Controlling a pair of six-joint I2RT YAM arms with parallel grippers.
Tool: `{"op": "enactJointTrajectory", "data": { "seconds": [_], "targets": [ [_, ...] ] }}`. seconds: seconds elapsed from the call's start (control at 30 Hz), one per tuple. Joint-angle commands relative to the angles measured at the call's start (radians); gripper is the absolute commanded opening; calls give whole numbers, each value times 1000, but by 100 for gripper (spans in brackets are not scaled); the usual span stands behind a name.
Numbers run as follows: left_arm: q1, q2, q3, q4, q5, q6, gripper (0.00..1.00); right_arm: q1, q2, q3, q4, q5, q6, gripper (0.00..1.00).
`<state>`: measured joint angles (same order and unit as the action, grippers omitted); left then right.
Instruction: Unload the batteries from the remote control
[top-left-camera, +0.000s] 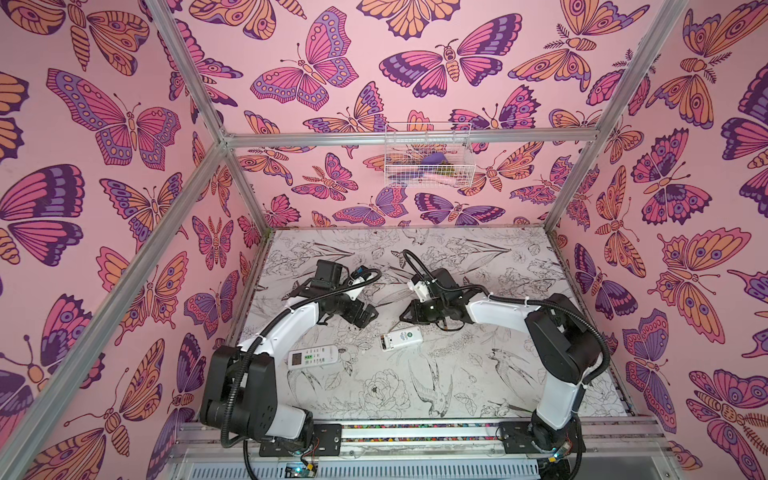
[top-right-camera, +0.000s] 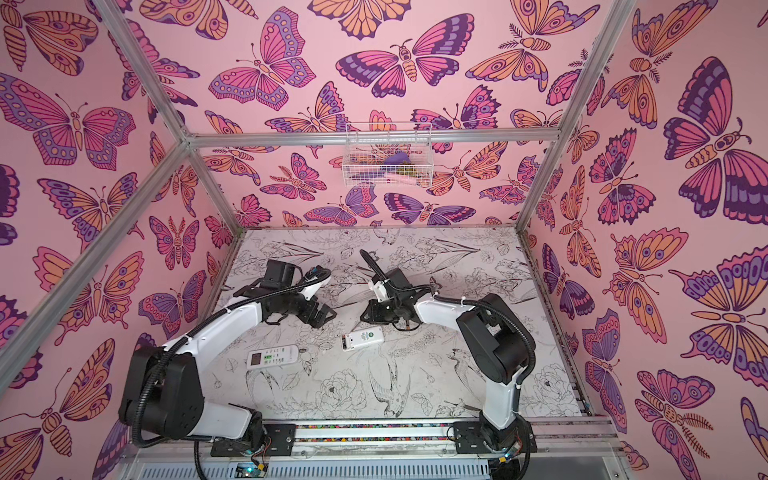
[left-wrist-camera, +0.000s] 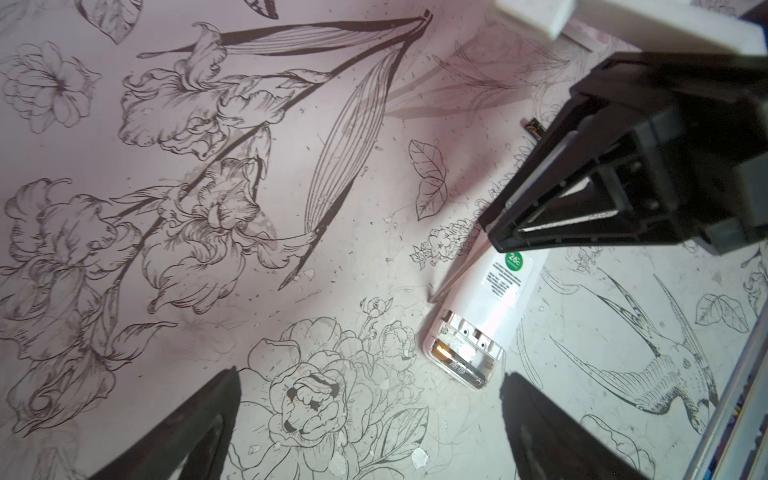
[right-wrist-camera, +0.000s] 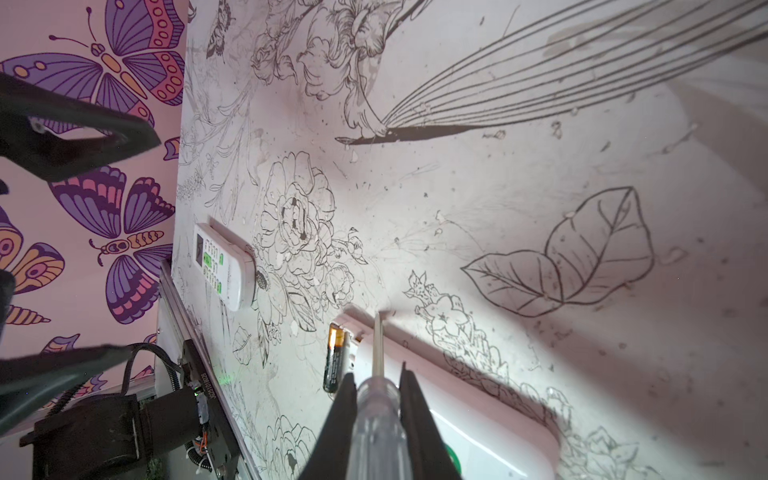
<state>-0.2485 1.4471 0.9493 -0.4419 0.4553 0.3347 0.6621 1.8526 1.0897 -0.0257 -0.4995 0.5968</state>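
Observation:
A white remote control (top-left-camera: 401, 338) lies face down mid-table in both top views, its battery compartment uncovered. One of the batteries (left-wrist-camera: 457, 363), black with a gold end, sits in the compartment's outer slot; it also shows in the right wrist view (right-wrist-camera: 334, 357). My right gripper (right-wrist-camera: 377, 372) is shut on a clear-handled screwdriver (right-wrist-camera: 376, 419), whose thin tip (right-wrist-camera: 378, 328) rests at the compartment's edge. My left gripper (left-wrist-camera: 370, 415) stands open well above the table beside the compartment end, with nothing between its fingers (left-wrist-camera: 552, 432). In a top view the left gripper (top-left-camera: 365, 316) and right gripper (top-left-camera: 409, 313) hover just behind the remote.
A second white remote (top-left-camera: 313, 356) lies face up, buttons showing, near the left arm. A wire basket (top-left-camera: 428, 156) hangs on the back wall. A small dark object (left-wrist-camera: 536, 126) peeks out beside the right gripper. Butterfly-papered walls enclose the table (top-left-camera: 519, 374).

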Motion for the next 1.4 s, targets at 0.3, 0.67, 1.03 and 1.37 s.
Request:
{"op": "enactJointTrajectory", "data": {
  "seconds": [0.3, 0.67, 1.03, 1.37],
  "targets": [
    [-103, 38, -34, -40, 51, 165, 97, -7, -145, -72, -24, 21, -1, 0],
    [-171, 107, -55, -98, 41, 386, 97, -7, -249, -276, 156, -18, 110, 0],
    [-230, 198, -21, -89, -68, 385, 97, -7, -188, -271, 272, -96, 165, 0],
    [-269, 271, 7, -82, -130, 363, 93, -5, -103, -249, 341, -177, 209, 0]
  ]
}}
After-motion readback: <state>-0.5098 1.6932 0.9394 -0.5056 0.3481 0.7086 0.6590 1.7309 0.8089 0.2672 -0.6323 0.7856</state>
